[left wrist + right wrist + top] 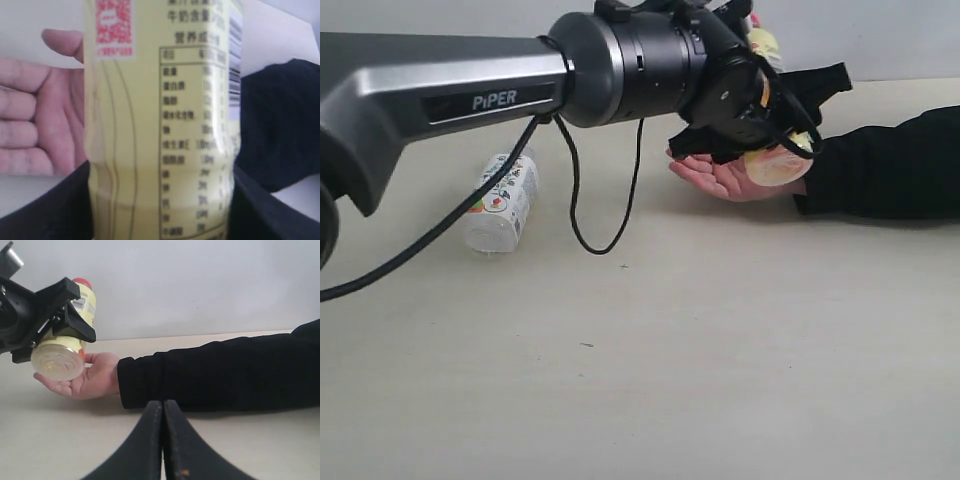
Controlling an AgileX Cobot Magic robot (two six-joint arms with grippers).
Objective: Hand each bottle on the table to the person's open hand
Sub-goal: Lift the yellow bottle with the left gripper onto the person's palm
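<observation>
The yellow bottle [57, 360], clamped in the left tool [75, 315], should be lowered onto the person's open hand [87, 377] before release.

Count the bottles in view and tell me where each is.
2. The yellow bottle is held in the left gripper above the person's open hand; the white floral bottle lies on the table, left in the exterior view. Others may be hidden.
</observation>
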